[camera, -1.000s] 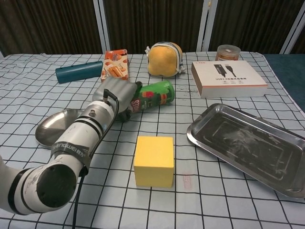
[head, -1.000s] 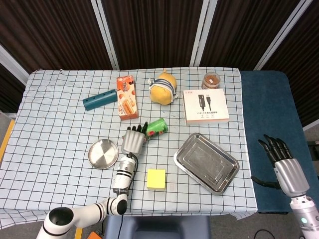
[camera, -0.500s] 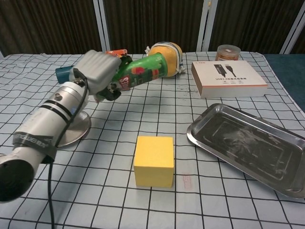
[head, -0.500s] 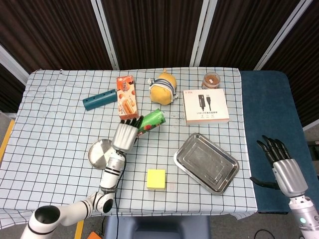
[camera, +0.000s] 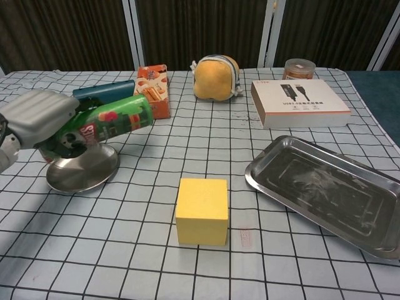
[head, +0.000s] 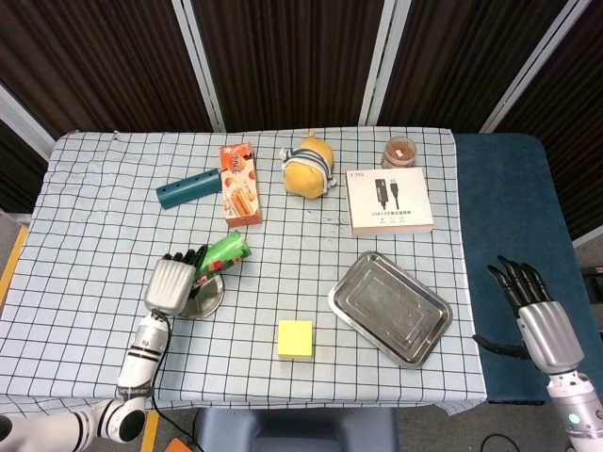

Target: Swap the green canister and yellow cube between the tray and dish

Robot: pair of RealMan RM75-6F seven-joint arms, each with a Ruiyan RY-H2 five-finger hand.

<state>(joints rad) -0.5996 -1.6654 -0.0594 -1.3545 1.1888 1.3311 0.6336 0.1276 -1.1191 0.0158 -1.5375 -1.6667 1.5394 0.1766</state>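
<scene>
- The left hand (camera: 37, 122) grips the green canister (camera: 112, 119) lying sideways above the dish (camera: 84, 169), probably lining up to set it down.
- The yellow cube (head: 295, 337) sits at the tray's (head: 424, 325) nine o'clock.
- The right hand (head: 537, 315), fingers apart, holds nothing.

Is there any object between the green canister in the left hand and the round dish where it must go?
Nothing visible stands in the way. The left hand holds the green canister tilted just above the round dish, whose bowl looks bare. The orange snack box and the teal tube lie farther back, off that path.
</scene>
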